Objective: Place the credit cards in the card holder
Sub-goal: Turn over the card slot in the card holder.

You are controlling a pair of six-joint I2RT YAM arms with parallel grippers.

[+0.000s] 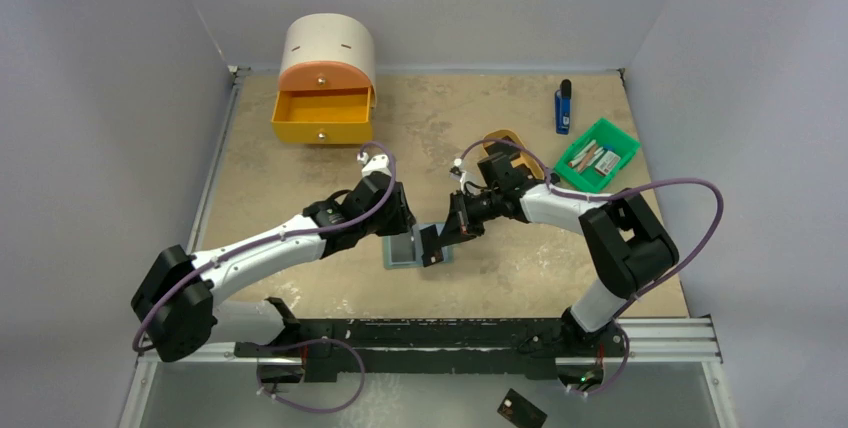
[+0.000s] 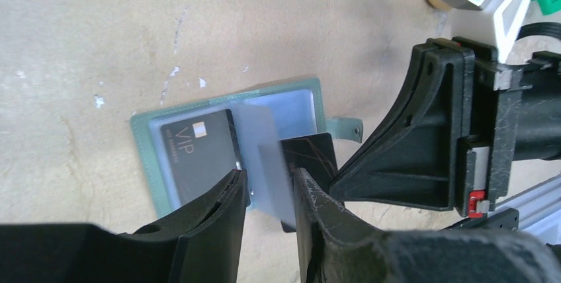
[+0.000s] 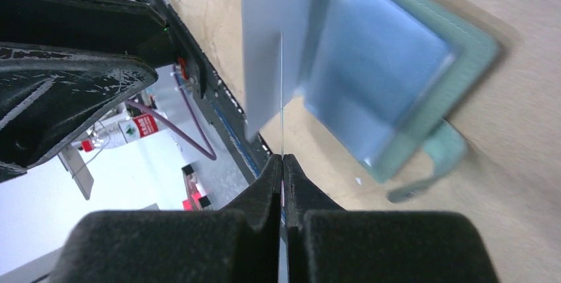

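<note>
Insertion of a second card is the step in hand. The right gripper [image 3: 283,164] is clamped on a black card [image 2: 311,154], held on edge with its lower end at the right half of the holder [image 2: 149,164]. The left gripper [image 2: 268,197] stands partly open astride a pale flap [image 2: 261,137] of that half, not visibly pinching it. Next, the card's leading edge probably needs lining up with the pocket mouth under the flap, then a shallow slide in. The holder lies open and flat on the desk [image 2: 99,32], long axis running left to right, tab [image 2: 347,128] pointing toward the right arm. A VIP card [image 2: 195,157] sits in its left half.
</note>
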